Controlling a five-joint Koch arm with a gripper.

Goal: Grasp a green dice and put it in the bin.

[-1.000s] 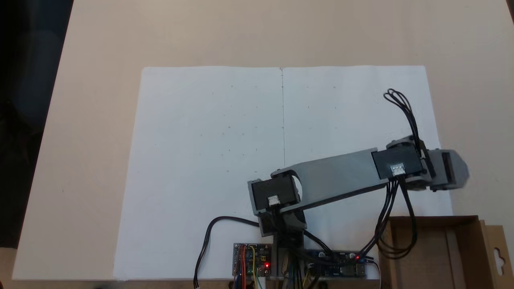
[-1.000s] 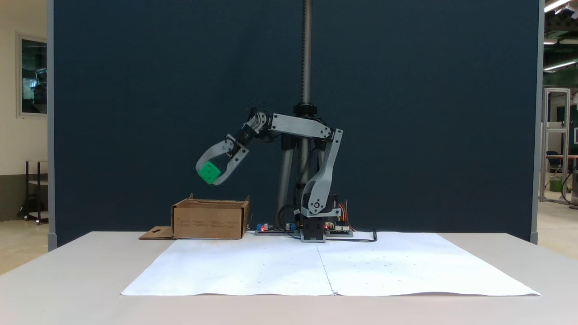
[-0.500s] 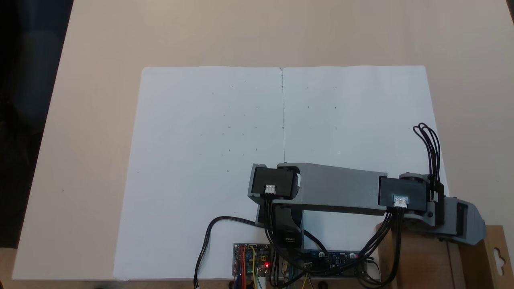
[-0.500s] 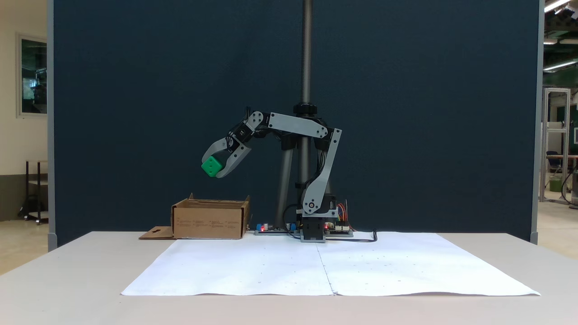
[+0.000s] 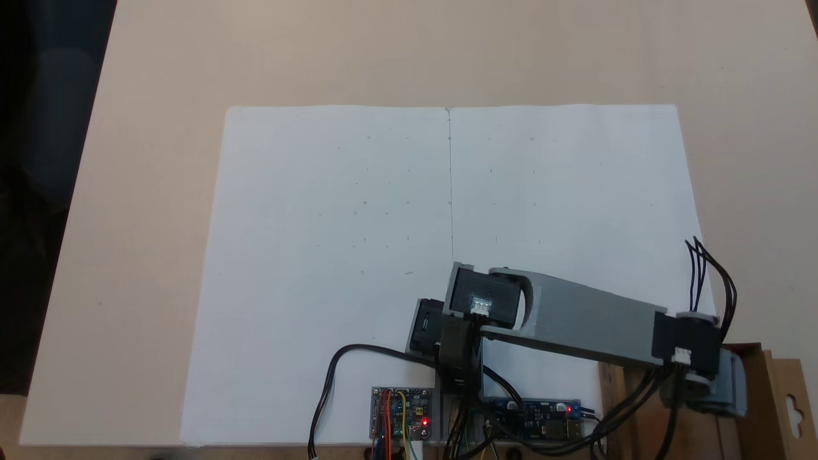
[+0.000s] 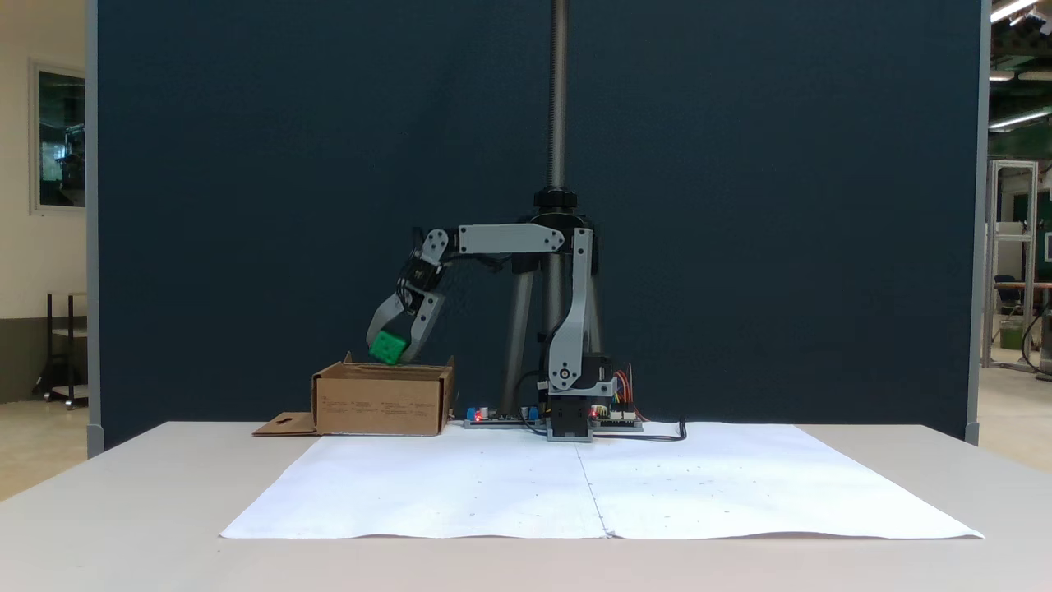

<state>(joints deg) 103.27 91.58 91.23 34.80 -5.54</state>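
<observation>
The green dice (image 6: 387, 347) is a small bright green cube held just above the rim of the bin (image 6: 380, 402), a brown cardboard box at the table's back left in a fixed view. My grey gripper (image 6: 390, 353) is shut on the dice and points down over the box opening. Seen from above in a fixed view, the gripper's body hangs over the bin (image 5: 763, 390) at the lower right, and the arm hides the dice. The bin's side flap (image 5: 792, 409) carries a keyhole-shaped cut-out.
White paper sheets (image 5: 447, 211) cover the middle of the beige table (image 5: 153, 191). Circuit boards (image 5: 401, 412) and black cables sit by the arm's base (image 6: 571, 411). A metal pole (image 6: 559, 99) rises behind the arm before a dark blue panel.
The arm swung toward the bin and lowered. The gripper, still holding the dice, went from well above and beside the box to just over its rim.
</observation>
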